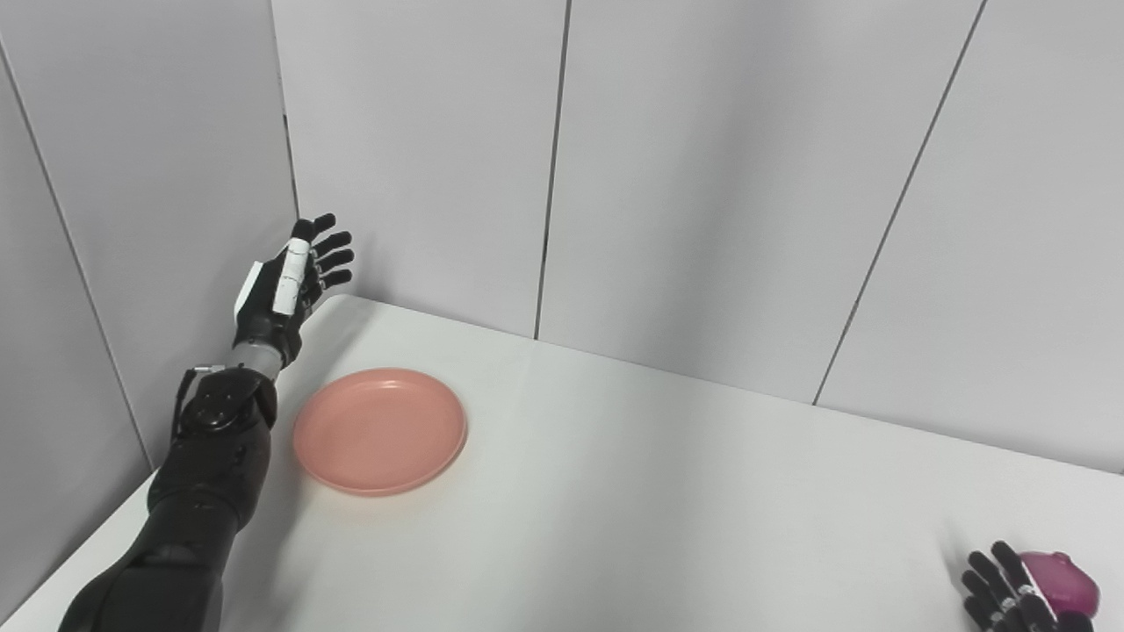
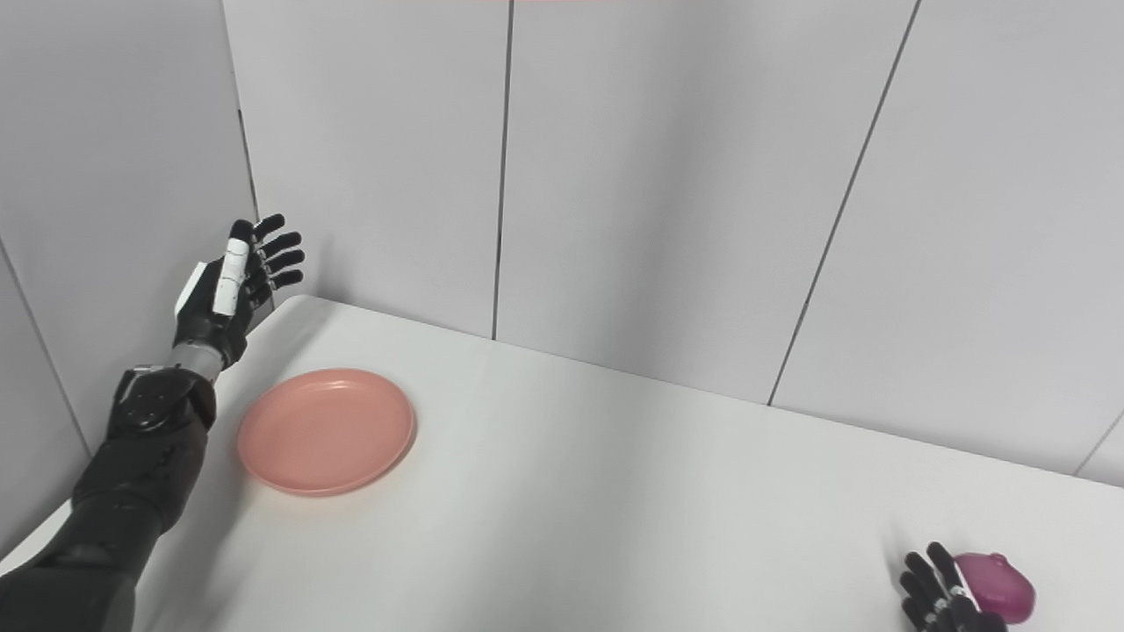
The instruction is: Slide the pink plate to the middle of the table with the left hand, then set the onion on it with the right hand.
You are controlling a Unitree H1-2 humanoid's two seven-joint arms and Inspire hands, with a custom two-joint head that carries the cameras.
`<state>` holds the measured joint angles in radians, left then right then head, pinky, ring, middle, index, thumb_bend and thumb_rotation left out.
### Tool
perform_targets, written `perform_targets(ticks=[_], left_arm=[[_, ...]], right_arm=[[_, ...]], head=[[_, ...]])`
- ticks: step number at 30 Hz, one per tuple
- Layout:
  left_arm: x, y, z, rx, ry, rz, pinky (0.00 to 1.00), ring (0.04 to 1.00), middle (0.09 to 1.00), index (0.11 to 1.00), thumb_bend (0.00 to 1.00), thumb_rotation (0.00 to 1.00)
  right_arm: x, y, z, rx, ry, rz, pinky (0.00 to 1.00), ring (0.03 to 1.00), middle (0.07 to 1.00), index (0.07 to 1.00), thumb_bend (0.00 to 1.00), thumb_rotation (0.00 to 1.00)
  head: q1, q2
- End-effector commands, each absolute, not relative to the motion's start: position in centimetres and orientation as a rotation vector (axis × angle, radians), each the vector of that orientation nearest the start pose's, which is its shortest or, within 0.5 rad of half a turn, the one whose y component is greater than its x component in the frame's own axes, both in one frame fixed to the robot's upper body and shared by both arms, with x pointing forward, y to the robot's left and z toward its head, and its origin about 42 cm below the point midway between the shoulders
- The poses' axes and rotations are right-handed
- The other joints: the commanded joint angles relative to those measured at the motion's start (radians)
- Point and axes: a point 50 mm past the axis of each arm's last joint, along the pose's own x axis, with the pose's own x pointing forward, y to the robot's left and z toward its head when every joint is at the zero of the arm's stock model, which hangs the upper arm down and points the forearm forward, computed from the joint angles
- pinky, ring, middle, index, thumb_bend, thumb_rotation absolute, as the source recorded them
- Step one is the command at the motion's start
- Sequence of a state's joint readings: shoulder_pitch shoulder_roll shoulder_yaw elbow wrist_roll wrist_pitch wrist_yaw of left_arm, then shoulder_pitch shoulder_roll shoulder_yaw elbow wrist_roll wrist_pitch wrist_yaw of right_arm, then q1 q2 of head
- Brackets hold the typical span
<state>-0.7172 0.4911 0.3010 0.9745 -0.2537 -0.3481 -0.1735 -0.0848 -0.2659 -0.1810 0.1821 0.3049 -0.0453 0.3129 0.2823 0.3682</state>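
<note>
plate (image 1: 379,431) far left of onion (image 1: 1062,584)

Non-task items I can see from here:

1. Table (image 1: 667,491): white, smooth top, rounded far-left corner, running out of frame at the bottom and right.
2. Wall panels (image 1: 720,175): pale grey, flat, split by thin dark vertical seams; they stand behind the table's far edge and along its left side, meeting in the far-left corner.
</note>
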Motion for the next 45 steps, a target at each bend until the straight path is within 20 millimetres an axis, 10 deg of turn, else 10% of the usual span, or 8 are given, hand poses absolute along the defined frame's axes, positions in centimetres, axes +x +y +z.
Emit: perform_targets(ticks=[1,45], left_arm=[[47.8,46.3,24.6,0.065,-0.341,0.265,0.73,0.815,0.830,0.846,0.96,0.93],[43.0,45.4,14.7,0.065,-0.108,0.215,0.68,0.789,0.818,0.826,0.88,0.93]], right_arm=[[26.5,-32.6,4.0,0.139,0.159,0.077,1.00,0.962,0.944,0.980,1.00,0.97],[26.3,-32.7,5.3,0.103,0.162,0.117,1.00,0.959,0.963,0.997,1.00,0.98]], head=[[0.000,0.003],[-0.002,0.059]])
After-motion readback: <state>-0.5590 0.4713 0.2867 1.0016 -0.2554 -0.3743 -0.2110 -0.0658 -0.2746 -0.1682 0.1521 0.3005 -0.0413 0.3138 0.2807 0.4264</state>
